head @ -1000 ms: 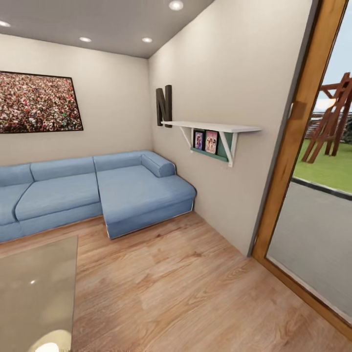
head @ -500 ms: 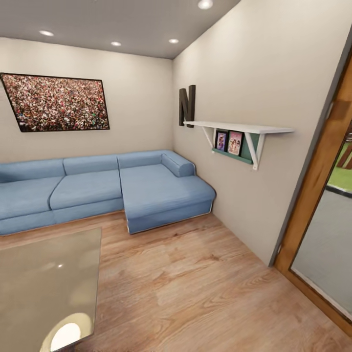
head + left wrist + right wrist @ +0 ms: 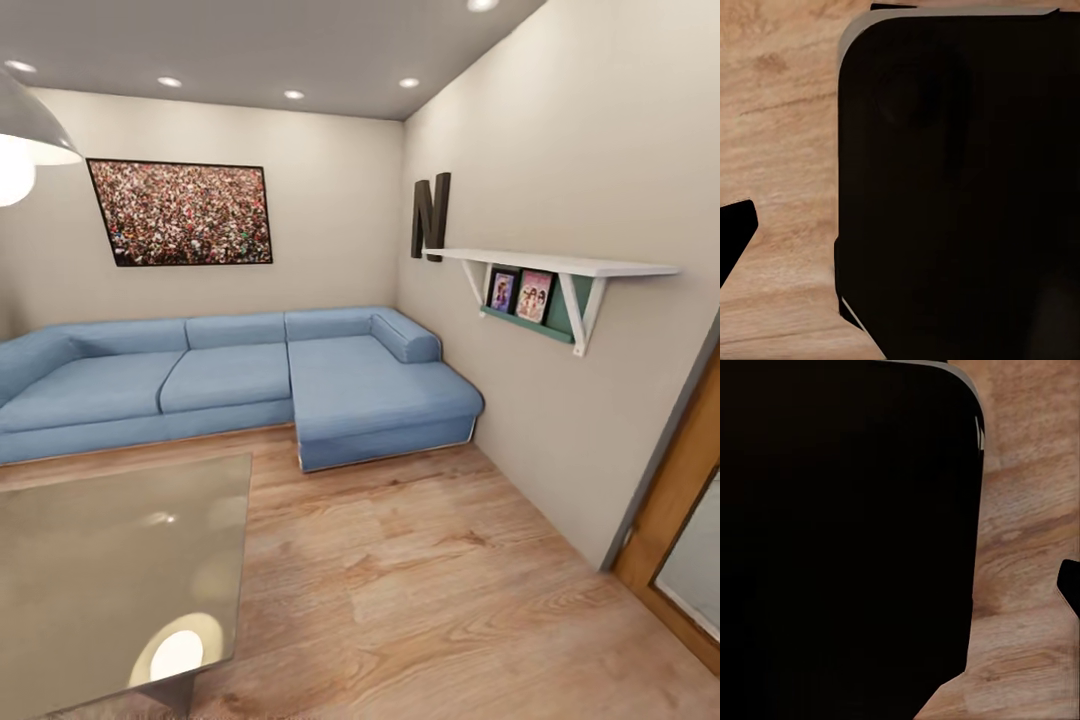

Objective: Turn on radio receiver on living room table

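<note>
Table [image 3: 120, 540] sits low at the near left of the head view, its glossy grey-taupe top mirroring a round lamp glow near the front edge; what shows of the top has no radio on it. Beyond it runs the light wood floor [image 3: 420, 580] of the living room, up to a blue L-shaped sofa [image 3: 300, 375] against the beige walls. A framed crowd picture [image 3: 182, 213] hangs above the sofa. On the right wall, a dark letter N [image 3: 430, 217] stands by a white shelf [image 3: 560, 265] with two small photos [image 3: 520, 293] beneath it. A hanging lamp [image 3: 25, 140] shows at upper left. Both wrist views show a dark robot body over wood floor, and I cannot tell whether either gripper is open or closed.
</note>
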You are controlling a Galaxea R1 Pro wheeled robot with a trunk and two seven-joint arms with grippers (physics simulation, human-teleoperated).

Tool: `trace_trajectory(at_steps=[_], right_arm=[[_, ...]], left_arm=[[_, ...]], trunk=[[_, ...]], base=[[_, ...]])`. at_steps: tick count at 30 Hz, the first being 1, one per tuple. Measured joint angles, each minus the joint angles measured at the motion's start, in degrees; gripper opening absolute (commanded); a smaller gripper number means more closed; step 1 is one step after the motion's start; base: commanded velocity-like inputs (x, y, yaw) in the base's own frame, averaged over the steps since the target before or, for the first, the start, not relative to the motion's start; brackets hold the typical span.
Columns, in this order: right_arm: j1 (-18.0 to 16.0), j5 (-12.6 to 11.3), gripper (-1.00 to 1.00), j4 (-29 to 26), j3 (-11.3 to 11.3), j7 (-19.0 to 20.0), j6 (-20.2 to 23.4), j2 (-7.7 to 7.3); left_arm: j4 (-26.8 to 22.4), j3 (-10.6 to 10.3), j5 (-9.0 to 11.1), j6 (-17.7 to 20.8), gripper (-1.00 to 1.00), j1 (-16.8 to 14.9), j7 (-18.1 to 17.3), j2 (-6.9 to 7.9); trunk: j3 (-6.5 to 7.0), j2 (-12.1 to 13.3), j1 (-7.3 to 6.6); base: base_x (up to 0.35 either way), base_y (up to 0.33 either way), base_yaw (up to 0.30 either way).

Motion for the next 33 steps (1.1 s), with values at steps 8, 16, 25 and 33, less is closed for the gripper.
trace_trajectory(at_steps=[8, 16, 25, 33], right_arm=[[0.0, 0.05, 1.0, 0.0, 0.0, 0.0, -0.06, -0.04], [0.0, 0.08, 1.0, 0.0, 0.0, 0.0, -0.04, -0.04], [0.0, 0.09, 1.0, 0.0, 0.0, 0.0, -0.07, -0.04], [0.0, 0.09, 1.0, 0.0, 0.0, 0.0, -0.07, -0.04]], left_arm=[[0.0, 0.0, 0.0, 0.0, 1.0, 0.0, -0.01, 0.04], [0.0, 0.04, 0.02, 0.13, 1.0, 0.01, 0.13, -0.07], [0.0, -0.14, 3.68, 0.76, 1.0, -0.01, 0.24, 0.07], [0.0, -0.26, 5.05, 0.3, 1.0, -0.01, 0.17, 0.04]], trunk=[[0.0, 0.0, 0.0], [0.0, 0.0, 0.0], [0.0, 0.0, 0.0], [0.0, 0.0, 0.0]], base=[[0.0, 0.0, 0.28], [0.0, 0.0, 0.28], [0.0, 0.0, 0.28], [0.0, 0.0, 0.28]])
